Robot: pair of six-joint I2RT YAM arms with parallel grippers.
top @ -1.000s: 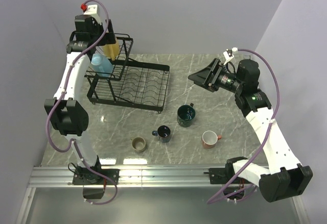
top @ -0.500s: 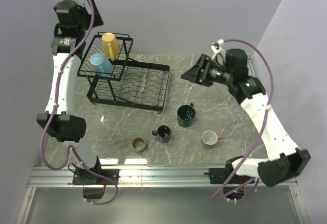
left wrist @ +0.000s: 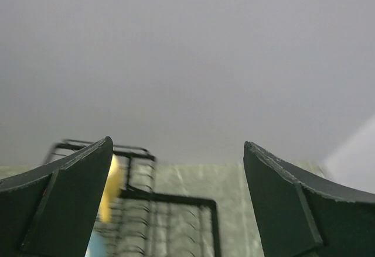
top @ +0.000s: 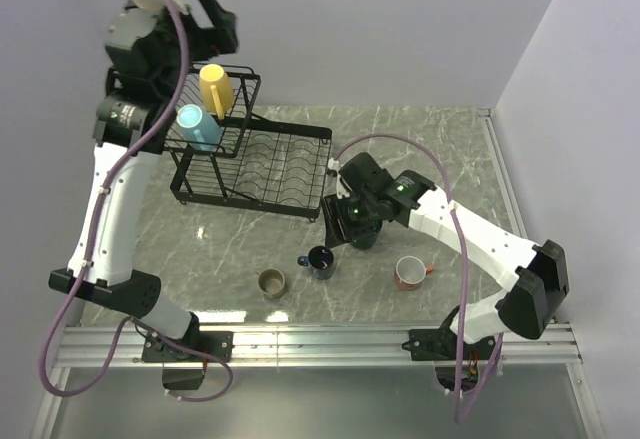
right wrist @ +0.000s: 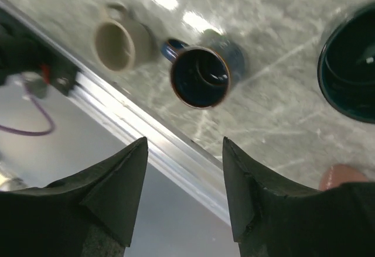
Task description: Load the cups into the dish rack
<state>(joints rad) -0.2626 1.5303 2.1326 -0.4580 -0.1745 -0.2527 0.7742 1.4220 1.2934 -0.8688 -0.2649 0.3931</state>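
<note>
The black wire dish rack (top: 285, 174) stands at the back left. Its raised basket holds the yellow cup (top: 213, 87) and the light blue cup (top: 190, 124). My left gripper (top: 222, 27) is open and empty, high above the basket; its wrist view shows the rack (left wrist: 170, 207) and a yellow blur (left wrist: 111, 187). My right gripper (top: 338, 227) is open and empty, low beside the dark teal cup (top: 368, 231), pointing towards the navy cup (top: 321, 259). The right wrist view shows the navy cup (right wrist: 199, 76), the olive-brown cup (right wrist: 120, 43) and the teal cup (right wrist: 351, 75). The gripper (right wrist: 184, 143) is apart from all of them.
The olive-brown cup (top: 271, 282) and the salmon-red cup (top: 408, 272) stand on the marble table near its front edge. A metal rail (top: 320, 339) runs along that edge. Walls close in at the left and the back.
My left arm has lifted away from the basket, leaving the yellow cup there. My right arm has swung down and left, from the back right to the teal and navy cups.
</note>
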